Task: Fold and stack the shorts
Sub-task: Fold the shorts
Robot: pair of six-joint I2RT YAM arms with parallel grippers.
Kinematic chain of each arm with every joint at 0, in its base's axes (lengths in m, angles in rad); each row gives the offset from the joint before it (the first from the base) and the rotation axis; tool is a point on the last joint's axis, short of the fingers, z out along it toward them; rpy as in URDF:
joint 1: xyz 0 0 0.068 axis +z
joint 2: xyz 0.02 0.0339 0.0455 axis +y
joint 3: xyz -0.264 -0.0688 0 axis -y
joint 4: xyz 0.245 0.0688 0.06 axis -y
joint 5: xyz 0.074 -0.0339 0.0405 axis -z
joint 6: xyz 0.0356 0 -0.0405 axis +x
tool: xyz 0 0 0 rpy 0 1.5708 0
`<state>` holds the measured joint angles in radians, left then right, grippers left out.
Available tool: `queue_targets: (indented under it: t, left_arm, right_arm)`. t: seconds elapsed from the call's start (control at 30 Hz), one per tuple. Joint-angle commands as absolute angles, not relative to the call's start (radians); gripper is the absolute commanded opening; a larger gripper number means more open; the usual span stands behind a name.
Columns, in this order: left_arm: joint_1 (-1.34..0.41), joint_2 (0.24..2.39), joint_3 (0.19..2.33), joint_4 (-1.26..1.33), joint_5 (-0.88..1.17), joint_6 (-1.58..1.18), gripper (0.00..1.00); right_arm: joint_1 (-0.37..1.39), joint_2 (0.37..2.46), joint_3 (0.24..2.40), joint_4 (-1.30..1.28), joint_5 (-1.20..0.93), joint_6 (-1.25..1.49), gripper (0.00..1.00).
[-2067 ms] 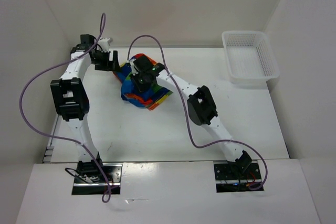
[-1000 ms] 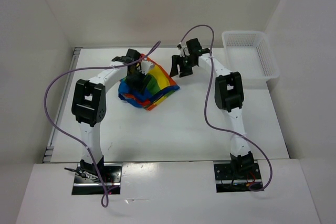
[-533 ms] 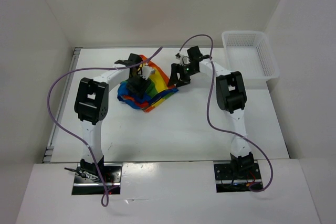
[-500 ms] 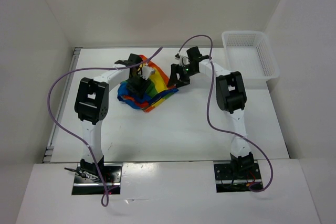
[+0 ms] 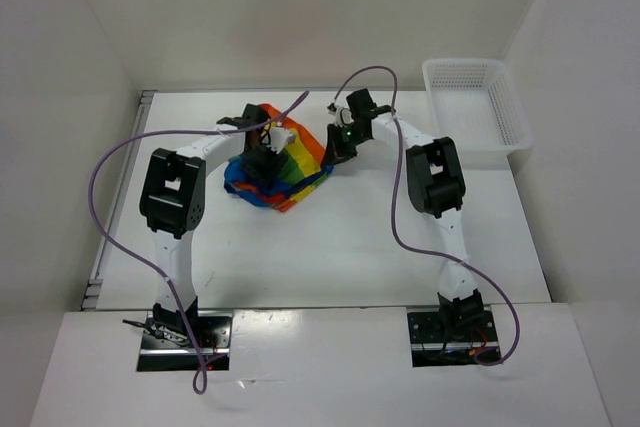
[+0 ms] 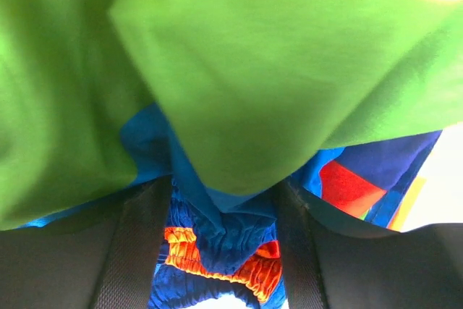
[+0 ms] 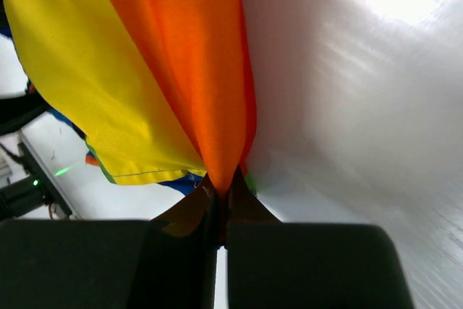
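The rainbow-striped shorts (image 5: 285,175) lie bunched at the back middle of the table. My left gripper (image 5: 264,155) is down on their left part. In the left wrist view its jaws stand apart, with blue cloth and the gathered orange waistband (image 6: 217,240) between the fingers (image 6: 137,251), and green cloth (image 6: 289,70) draped over the camera. My right gripper (image 5: 336,143) is at the shorts' right edge. In the right wrist view it (image 7: 223,192) is shut on a fold of orange cloth (image 7: 210,85), with yellow cloth beside it.
A white mesh basket (image 5: 475,107) stands at the back right corner. White walls close in the table (image 5: 350,247) on the left, back and right. Purple cables arc over both arms.
My right gripper has moved to the right onto the shorts' right edge and holds it. My left gripper has stayed on the shorts.
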<state>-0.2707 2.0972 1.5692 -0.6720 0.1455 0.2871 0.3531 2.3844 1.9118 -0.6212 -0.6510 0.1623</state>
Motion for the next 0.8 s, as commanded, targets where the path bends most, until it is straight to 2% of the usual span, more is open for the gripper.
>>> queue_targets:
  t: [0.0,0.1,0.13,0.27,0.53,0.77]
  left_arm:
    - [-0.255,2.097,1.528,-0.703,0.195,0.305,0.68]
    - [-0.255,2.071,1.560,-0.703,0.222,0.305,0.78]
    - [-0.255,2.060,1.592,-0.703,0.235,0.305,0.86]
    - [-0.245,2.060,1.698,-0.748,0.276,0.295,0.96]
    - [-0.175,2.060,1.998,-0.848,0.408,0.264,0.99]
    - [-0.175,2.051,2.005,-0.848,0.454,0.236,1.00]
  right_arm:
    - [0.342,2.297,1.997,-0.601,-0.556,0.172,0.00]
    - [0.319,2.200,2.006,-0.612,-0.491,0.147,0.00]
    - [0.319,2.172,2.006,-0.623,-0.480,0.138,0.00]
    - [0.301,2.027,1.956,-0.632,-0.430,0.138,0.00]
    - [0.213,1.746,1.985,-0.676,-0.223,0.002,0.00]
    - [0.256,1.694,2.135,-0.759,-0.170,-0.214,0.00]
